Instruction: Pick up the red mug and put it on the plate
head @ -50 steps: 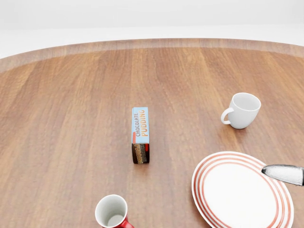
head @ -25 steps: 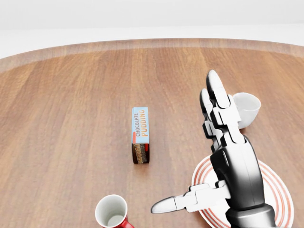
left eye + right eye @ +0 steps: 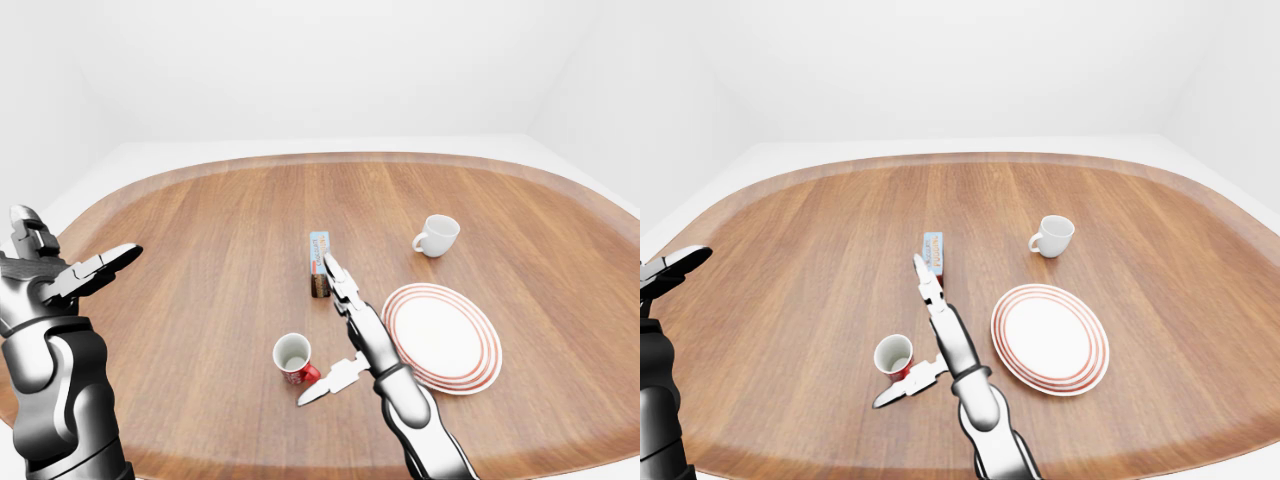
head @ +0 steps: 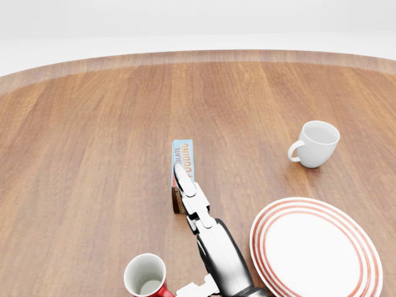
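Beside red mug (image 3: 293,357), right robot hand (image 3: 349,330) open, plate (image 3: 470,368) nr

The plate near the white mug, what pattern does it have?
The plate is white with red concentric rings round its rim, clearest in the head view.

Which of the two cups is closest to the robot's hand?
The red mug with the white inside, just left of the right hand in the left-eye view. The plain white mug stands far off, beyond the striped plate.

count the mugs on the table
2: the red mug sits near the left-eye view's bottom centre, left of the plate; the white mug stands above the plate. None appear hidden.
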